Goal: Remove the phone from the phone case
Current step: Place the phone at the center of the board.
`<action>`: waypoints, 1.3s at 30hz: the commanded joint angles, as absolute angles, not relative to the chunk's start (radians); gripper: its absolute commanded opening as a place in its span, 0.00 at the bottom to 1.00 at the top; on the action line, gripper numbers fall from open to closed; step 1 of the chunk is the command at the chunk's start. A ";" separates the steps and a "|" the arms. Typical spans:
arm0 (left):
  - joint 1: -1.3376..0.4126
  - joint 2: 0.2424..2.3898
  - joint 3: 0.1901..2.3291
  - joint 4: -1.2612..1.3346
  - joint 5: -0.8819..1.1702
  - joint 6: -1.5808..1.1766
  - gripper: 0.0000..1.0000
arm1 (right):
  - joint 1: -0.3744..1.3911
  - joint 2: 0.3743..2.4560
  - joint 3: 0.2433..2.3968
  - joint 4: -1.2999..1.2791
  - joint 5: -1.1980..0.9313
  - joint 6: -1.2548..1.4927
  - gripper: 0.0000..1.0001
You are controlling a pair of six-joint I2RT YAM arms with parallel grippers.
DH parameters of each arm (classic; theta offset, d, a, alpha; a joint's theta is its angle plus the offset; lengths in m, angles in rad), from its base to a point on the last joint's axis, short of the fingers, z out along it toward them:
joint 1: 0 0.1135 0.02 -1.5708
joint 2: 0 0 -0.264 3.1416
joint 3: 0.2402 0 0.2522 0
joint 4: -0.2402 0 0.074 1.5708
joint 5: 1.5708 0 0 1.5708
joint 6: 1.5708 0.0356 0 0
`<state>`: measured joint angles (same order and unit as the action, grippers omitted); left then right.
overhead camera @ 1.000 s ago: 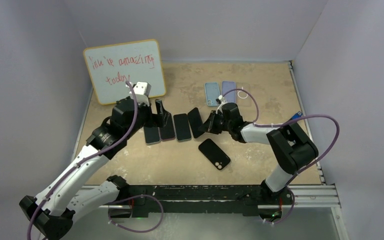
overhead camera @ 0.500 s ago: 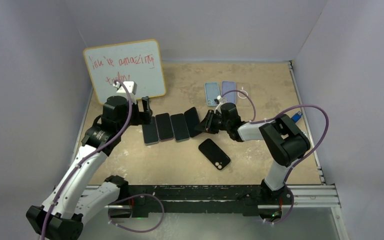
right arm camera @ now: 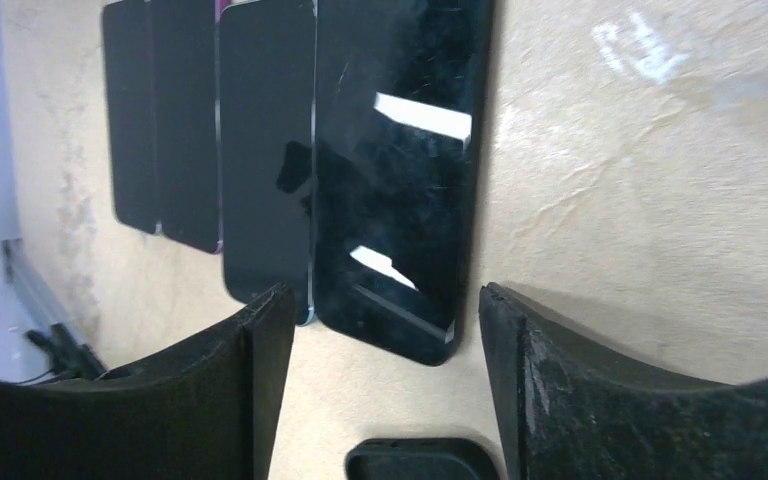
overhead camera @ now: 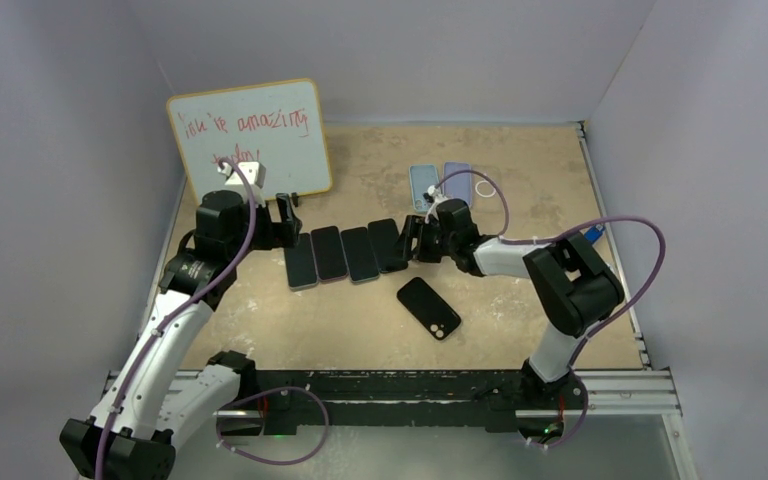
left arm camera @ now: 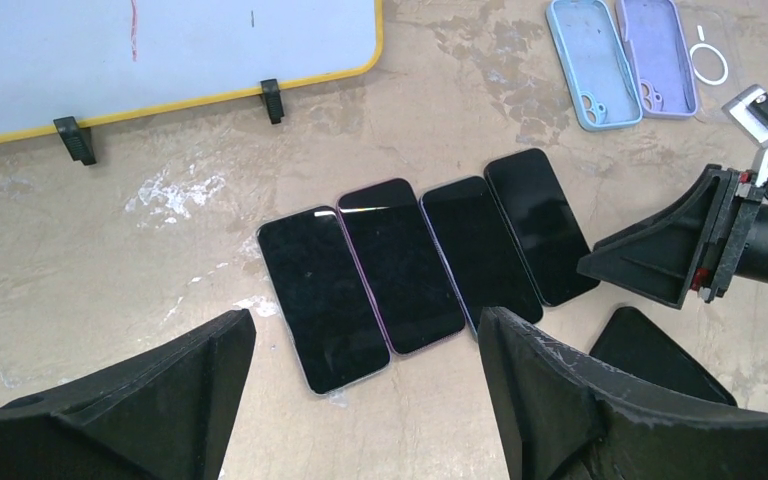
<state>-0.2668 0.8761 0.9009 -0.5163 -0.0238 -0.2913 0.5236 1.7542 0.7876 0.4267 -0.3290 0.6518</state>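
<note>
Four dark phones lie side by side, screens up. The rightmost phone [overhead camera: 390, 245] [right arm camera: 400, 170] [left arm camera: 540, 225] lies flat just ahead of my right gripper [overhead camera: 412, 240] [right arm camera: 385, 292], which is open with nothing between its fingers. A black phone case [overhead camera: 428, 307] [right arm camera: 422, 460] [left arm camera: 660, 355] lies by itself nearer the arms, below that gripper. My left gripper [overhead camera: 285, 212] [left arm camera: 365, 318] hangs open over the left end of the row, holding nothing. The other phones [left arm camera: 320, 297] [left arm camera: 400, 262] [left arm camera: 480, 250] rest on the table.
A blue case [overhead camera: 423, 187] [left arm camera: 585, 60] and a purple case [overhead camera: 457, 180] [left arm camera: 655, 55] lie behind the right gripper. A whiteboard [overhead camera: 250, 135] [left arm camera: 160, 50] stands at the back left. Walls close in both sides.
My right gripper has opened beside the rightmost phone, which now lies flat in the row. The left arm has drawn back to the left, away from the phones.
</note>
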 commanded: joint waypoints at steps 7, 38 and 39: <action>-0.247 0.859 0.894 -0.477 -0.005 -0.273 0.86 | 0.552 1.626 0.852 0.168 -0.159 0.421 0.83; -0.241 0.822 0.883 -0.473 0.026 -0.278 0.86 | 0.976 1.763 1.019 -0.069 0.344 0.501 0.89; -0.241 0.821 0.882 -0.473 0.026 -0.278 0.86 | 0.976 1.772 1.023 -0.065 0.345 0.502 0.89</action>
<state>-0.2489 0.8375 0.8852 -0.5098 0.0193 -0.2913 0.9691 1.7493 0.9756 -0.0555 0.2985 0.4797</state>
